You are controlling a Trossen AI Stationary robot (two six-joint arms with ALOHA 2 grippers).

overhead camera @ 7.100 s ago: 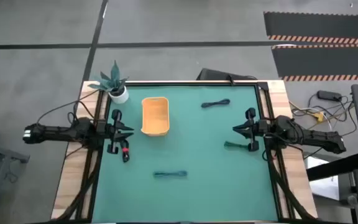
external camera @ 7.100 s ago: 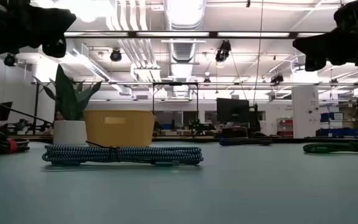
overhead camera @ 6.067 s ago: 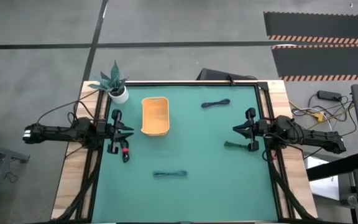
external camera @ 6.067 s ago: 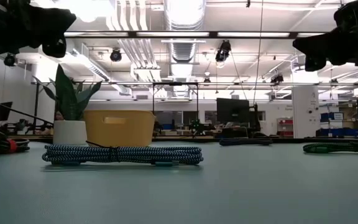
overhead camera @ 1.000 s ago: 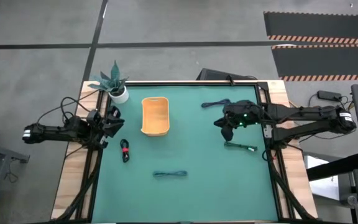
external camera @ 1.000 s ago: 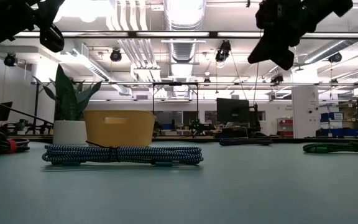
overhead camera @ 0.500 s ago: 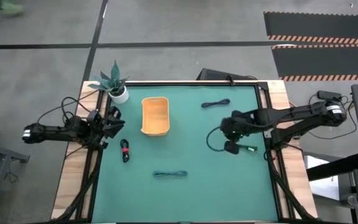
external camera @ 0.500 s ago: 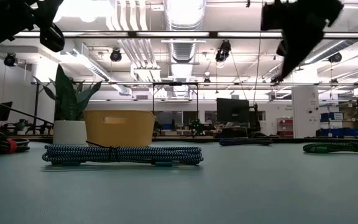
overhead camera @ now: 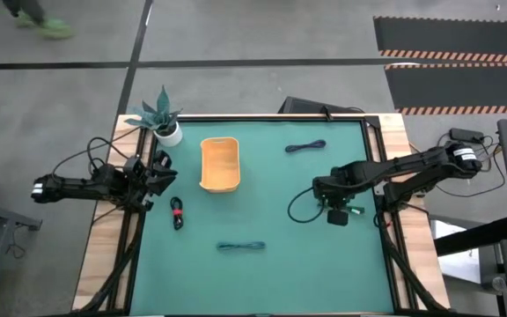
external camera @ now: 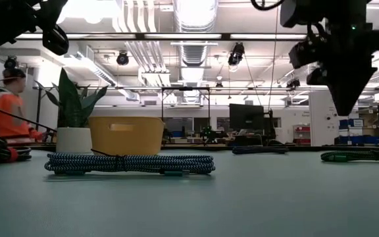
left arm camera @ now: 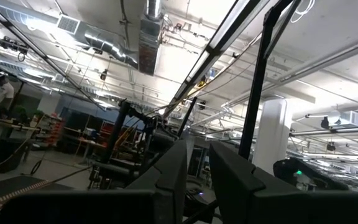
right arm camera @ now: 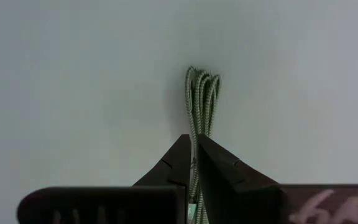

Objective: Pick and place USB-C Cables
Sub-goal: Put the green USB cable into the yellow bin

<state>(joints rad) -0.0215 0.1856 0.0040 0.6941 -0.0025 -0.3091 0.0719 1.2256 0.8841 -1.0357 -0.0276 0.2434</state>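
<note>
The dark green cable (overhead camera: 352, 211) lies flat near the table's right edge. My right gripper (overhead camera: 334, 211) hangs above it, pointing down, fingers shut to a slit (right arm camera: 194, 140). The cable's looped end (right arm camera: 202, 93) shows past the fingertips. In the low view the gripper (external camera: 345, 110) is clear of the table, above the green cable (external camera: 360, 156). The blue-purple cable (overhead camera: 304, 146) lies far right, the teal-blue cable (overhead camera: 240, 246) near the middle and the black-and-red cable (overhead camera: 177, 214) at left. The yellow tray (overhead camera: 220, 141) stands far left of centre. My left gripper (overhead camera: 165, 172) waits at the left edge, tipped upward, with a narrow gap (left arm camera: 197, 146).
A potted plant (overhead camera: 164, 119) stands at the far left corner beside the tray. A loop of the right arm's black wire (overhead camera: 299, 204) hangs left of the right gripper. Raised rails run along the table's left and right edges. A person in orange (external camera: 2, 108) moves in the room behind.
My right gripper has moved toward the table's near edge and down, closer to the dark green cable, and has tipped to point straight down. The cables have stayed put. A person has walked into the background at left.
</note>
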